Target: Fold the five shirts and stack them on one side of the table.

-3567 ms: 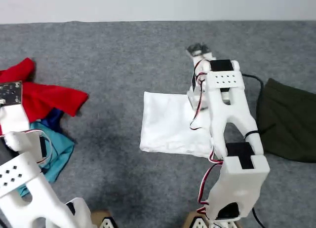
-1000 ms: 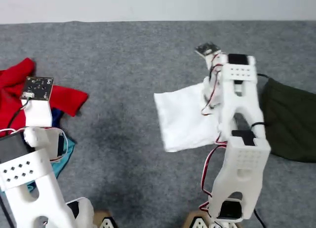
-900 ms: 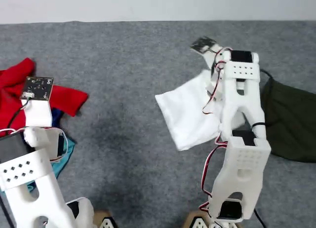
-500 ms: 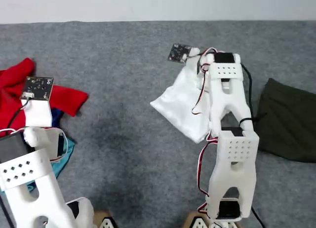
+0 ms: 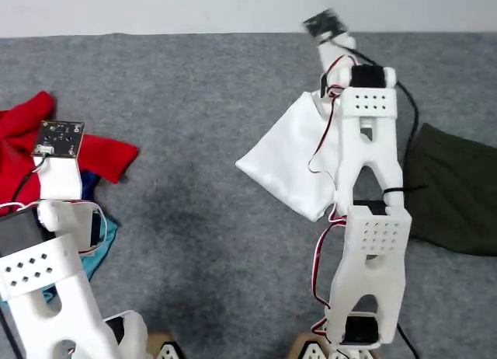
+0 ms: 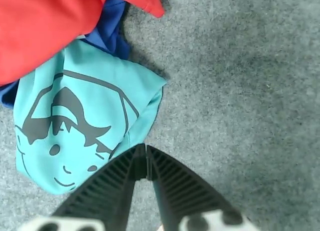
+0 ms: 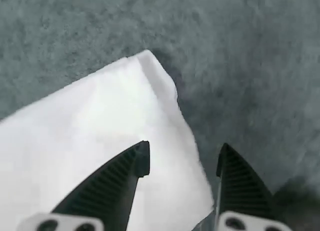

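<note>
White shirt corner, right gripper spread above

Likely a robotics lab bench: grey carpet-like table cover, plain white wall behind, 2 white plastic arms with exposed wires and bare circuit boards.

Two white printed arms on your rig, black servos, loose wiring.
Your left arm and right arm are white plastic shells with dotted hole grids and black servo blocks at the joints. Red, white and black cables loop along the right arm behind the jaws, and a black cable runs off its side. A small dark circuit board sits on each wrist behind the jaws. Your left gripper and right gripper have black ribbed fingers on white mounts with dark screw holes.
</note>
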Available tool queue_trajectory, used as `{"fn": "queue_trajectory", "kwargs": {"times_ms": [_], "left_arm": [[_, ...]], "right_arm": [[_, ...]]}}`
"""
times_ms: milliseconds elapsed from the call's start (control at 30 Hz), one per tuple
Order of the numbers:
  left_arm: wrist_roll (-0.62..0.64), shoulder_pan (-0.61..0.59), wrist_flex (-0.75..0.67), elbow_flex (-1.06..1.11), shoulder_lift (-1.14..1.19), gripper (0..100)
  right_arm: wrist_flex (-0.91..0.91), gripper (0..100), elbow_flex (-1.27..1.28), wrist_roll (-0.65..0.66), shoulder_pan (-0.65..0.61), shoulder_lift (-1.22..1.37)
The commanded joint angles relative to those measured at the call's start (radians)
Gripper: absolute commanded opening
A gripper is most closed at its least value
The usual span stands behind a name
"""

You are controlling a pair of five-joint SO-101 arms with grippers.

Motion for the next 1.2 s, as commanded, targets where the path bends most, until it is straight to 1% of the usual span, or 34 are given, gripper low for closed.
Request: {"fn": "queue_trajectory", "kwargs": {"times_ms": [0, 67, 167, 233, 300, 400, 500, 533, 600, 800, 933, 1067, 1167], "left_arm": [[-0.012, 0.008, 0.005, 0.002, -0.015, 1], [-0.012, 0.008, 0.003, 0.002, -0.015, 1], [-0.012, 0.008, 0.003, 0.002, -0.015, 1], [-0.012, 0.008, 0.003, 0.002, -0.015, 1], [-0.012, 0.008, 0.003, 0.002, -0.015, 1], [-0.012, 0.009, 0.002, 0.021, -0.015, 1], [-0.014, 0.009, 0.002, 0.061, -0.015, 1], [-0.014, 0.009, 0.002, 0.067, -0.015, 1], [-0.014, 0.009, 0.002, 0.07, -0.015, 1], [-0.014, 0.009, -0.015, 0.071, -0.017, 1], [-0.014, 0.009, -0.018, 0.073, -0.017, 1], [-0.014, 0.009, -0.018, 0.073, -0.017, 1], [-0.014, 0.009, -0.018, 0.073, -0.017, 1]], "right_arm": [[0.124, 22.2, -0.08, -0.261, 0.002, -0.022], [0.189, 22.2, -0.095, -0.402, -0.005, -0.019], [0.283, 22.3, -0.103, -0.565, -0.028, -0.019], [0.34, 22.4, -0.103, -0.701, -0.047, -0.019], [0.372, 24.4, -0.1, -0.812, -0.058, -0.015], [0.377, 36.6, -0.087, -0.93, -0.065, -0.004], [0.367, 49.0, -0.091, -1.019, -0.071, 0.036], [0.354, 50.4, -0.089, -1.039, -0.071, 0.053], [0.331, 49.8, -0.089, -1.057, -0.07, 0.096], [0.225, 44.4, -0.089, -1.066, -0.077, 0.219], [0.113, 40.4, -0.089, -1.129, -0.077, 0.311], [0.067, 33.4, -0.094, -1.135, -0.079, 0.377], [0.081, 24.6, -0.118, -1.131, -0.074, 0.378]]}}
